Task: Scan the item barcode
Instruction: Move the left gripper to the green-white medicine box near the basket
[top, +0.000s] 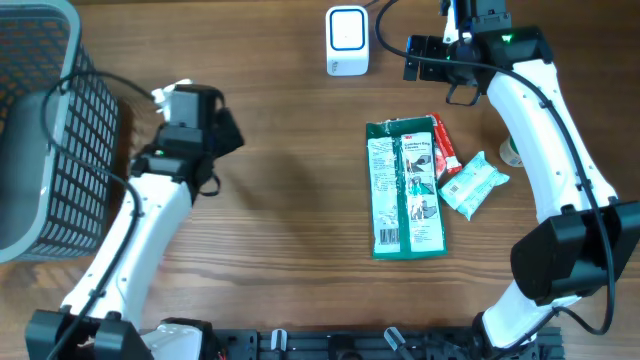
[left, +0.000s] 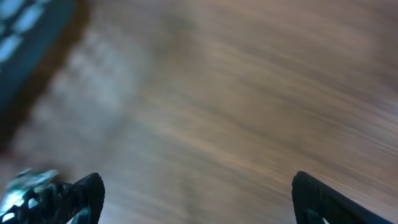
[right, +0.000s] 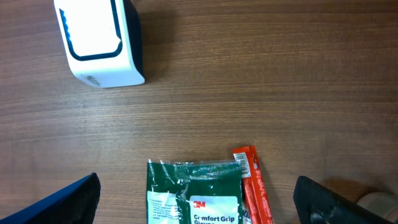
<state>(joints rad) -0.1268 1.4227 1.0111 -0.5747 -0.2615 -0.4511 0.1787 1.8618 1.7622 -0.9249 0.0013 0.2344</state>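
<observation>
A green 3M glove package (top: 405, 188) lies flat on the wooden table, with its top edge in the right wrist view (right: 196, 193). A red stick packet (top: 443, 148) (right: 253, 186) lies along its right side, and a small teal and white packet (top: 473, 184) lies further right. The white barcode scanner (top: 347, 40) (right: 99, 40) stands at the back. My right gripper (top: 420, 60) (right: 199, 202) hovers open beyond the package, holding nothing. My left gripper (top: 232, 133) (left: 199, 199) is open and empty above bare wood, and its view is blurred.
A dark wire basket (top: 40, 130) (left: 31, 37) stands at the table's left edge, close to my left arm. A small round pale object (top: 512, 152) (right: 376, 202) sits under my right arm. Bare wood (top: 300, 200) lies between the arms.
</observation>
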